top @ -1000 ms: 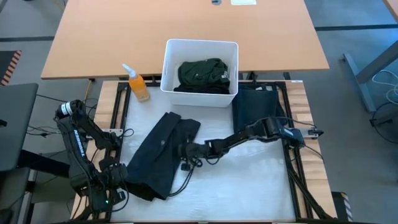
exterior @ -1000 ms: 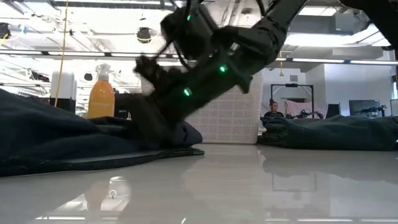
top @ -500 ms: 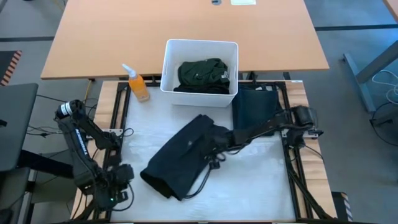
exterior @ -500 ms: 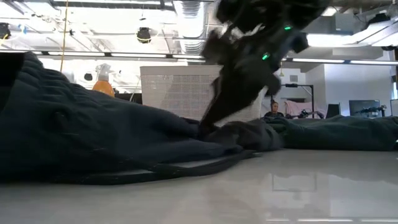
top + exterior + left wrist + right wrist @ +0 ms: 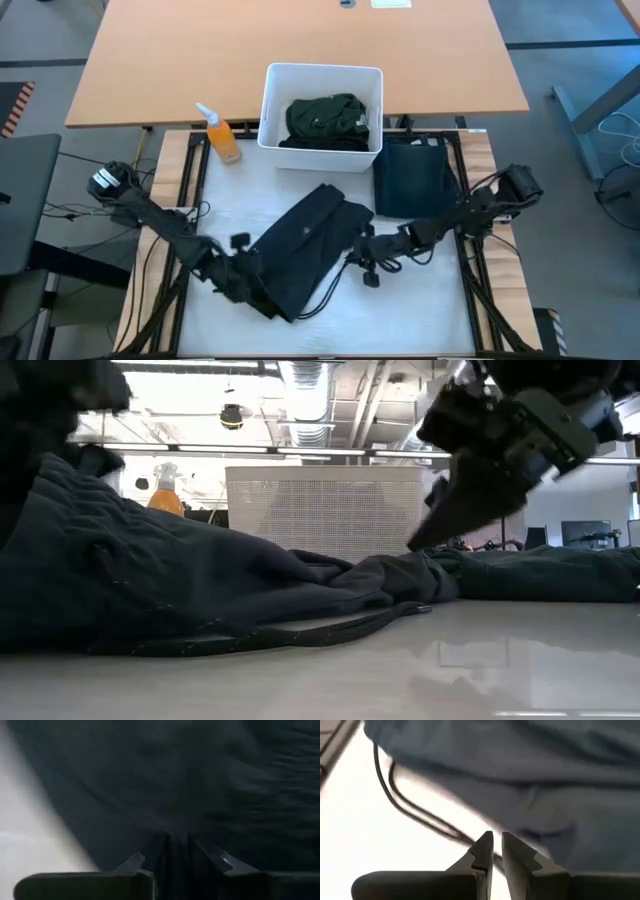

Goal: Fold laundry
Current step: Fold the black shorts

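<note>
Both claws nearly closed, empty, at the dark trousers.
Right claw [image 5: 493, 851] hovers just off the trousers' [image 5: 300, 250] drawstring edge; left claw [image 5: 243, 262] meets their opposite end. Trousers lie mid-counter [image 5: 430, 300]; green shirt [image 5: 325, 118] in white bin [image 5: 270, 100].

L wrist cam: dark garment [image 5: 210, 785] fills most of frame, soft folds, slightly blurred. Pale counter [image 5: 30, 830] visible along one side only. L gripper [image 5: 176, 851] at frame edge, jaws nearly closed w/ narrow gap, tips right at the cloth; contact can't be confirmed.
</note>
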`<state>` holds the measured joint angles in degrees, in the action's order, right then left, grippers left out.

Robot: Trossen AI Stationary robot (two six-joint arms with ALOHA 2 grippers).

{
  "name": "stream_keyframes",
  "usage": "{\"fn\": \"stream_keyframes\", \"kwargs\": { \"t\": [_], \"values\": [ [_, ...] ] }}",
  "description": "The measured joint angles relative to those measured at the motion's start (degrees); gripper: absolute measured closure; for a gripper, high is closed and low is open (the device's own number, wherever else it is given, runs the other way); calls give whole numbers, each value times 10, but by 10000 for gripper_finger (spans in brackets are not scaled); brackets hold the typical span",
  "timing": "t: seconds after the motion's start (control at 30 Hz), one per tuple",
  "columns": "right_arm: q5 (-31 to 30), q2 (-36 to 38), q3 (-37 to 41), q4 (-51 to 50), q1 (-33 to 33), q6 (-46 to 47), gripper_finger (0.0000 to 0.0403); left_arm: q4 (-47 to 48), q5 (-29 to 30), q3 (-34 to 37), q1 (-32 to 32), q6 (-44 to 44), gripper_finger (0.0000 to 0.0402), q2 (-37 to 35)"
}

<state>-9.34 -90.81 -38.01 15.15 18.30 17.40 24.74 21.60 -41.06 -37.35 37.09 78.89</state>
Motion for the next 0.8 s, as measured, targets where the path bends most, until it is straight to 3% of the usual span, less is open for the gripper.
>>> {"fn": "stream_keyframes", "kwargs": {
  "t": [0.07,0.13,0.33,0.47,0.53,0.63,0.7,0.8],
  "values": [
    [-14,-26,0,1,-10,-1,338,-93,-71,45,18,4,348,0],
    [-48,-47,2,-3,-33,-12,338,-129,-97,72,25,53,359,0],
    [-77,-86,-28,20,-152,-54,338,-137,-121,81,5,166,395,0],
    [-106,-98,-73,40,-214,-114,338,-233,-114,74,-15,213,399,0],
    [-110,-96,-98,28,-231,-140,338,-310,-86,68,-22,186,399,0],
    [-91,-73,-125,-6,-229,-160,338,-379,-49,42,-30,78,401,0],
    [-37,-48,-137,-18,-207,-172,338,-381,-36,15,-32,13,401,-1],
    [71,-18,-135,-31,-150,-176,338,-304,-29,-30,-32,-48,401,-2]
  ]
}}
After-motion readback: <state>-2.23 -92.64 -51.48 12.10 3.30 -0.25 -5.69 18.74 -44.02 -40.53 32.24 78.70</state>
